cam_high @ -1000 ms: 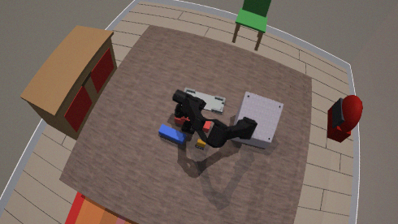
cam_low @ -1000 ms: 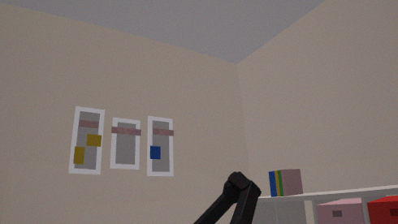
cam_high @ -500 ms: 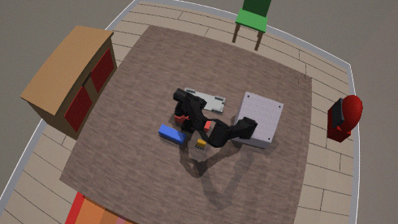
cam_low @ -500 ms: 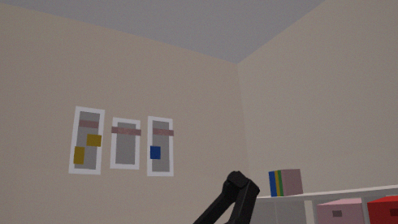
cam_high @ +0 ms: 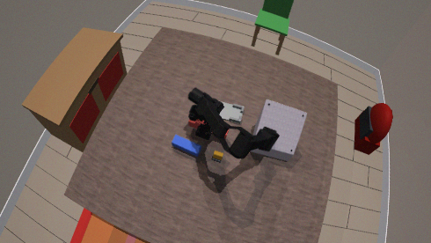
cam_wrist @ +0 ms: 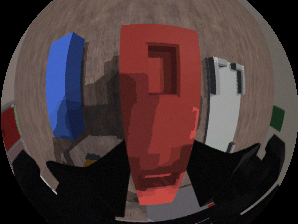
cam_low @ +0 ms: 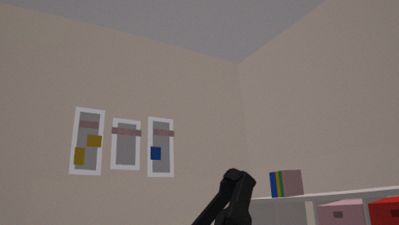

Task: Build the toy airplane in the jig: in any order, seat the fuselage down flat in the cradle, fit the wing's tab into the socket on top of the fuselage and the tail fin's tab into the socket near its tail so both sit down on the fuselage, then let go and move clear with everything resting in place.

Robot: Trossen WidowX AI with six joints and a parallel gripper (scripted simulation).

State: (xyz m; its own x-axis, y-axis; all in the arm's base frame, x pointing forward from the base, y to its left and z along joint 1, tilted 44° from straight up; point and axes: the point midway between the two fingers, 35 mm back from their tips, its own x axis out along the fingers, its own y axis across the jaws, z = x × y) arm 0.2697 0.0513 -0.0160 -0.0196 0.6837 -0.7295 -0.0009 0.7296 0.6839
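Note:
The red fuselage [cam_wrist: 160,117] [cam_high: 194,123] lies between the fingers with its sockets facing up toward the wrist camera. My gripper [cam_wrist: 154,139] is shut on its sides, nearer the smaller socket's end. I cannot tell whether the fuselage touches the table. The blue wing [cam_high: 186,145] [cam_wrist: 58,85] lies on the table to one side of it. The pale grey jig [cam_high: 233,114] [cam_wrist: 225,115] lies on the other side, with no part on its visible surface. The small yellow tail fin [cam_high: 218,155] [cam_wrist: 90,163] is near the wing, mostly hidden by a finger in the wrist view.
A pale lilac block [cam_high: 283,125] with dark corner dots stands under the arm's base, right of the jig. The brown table top [cam_high: 145,88] carries all these things. A cabinet [cam_high: 70,75], a green chair [cam_high: 273,22] and a red object [cam_high: 382,119] stand beyond its edges.

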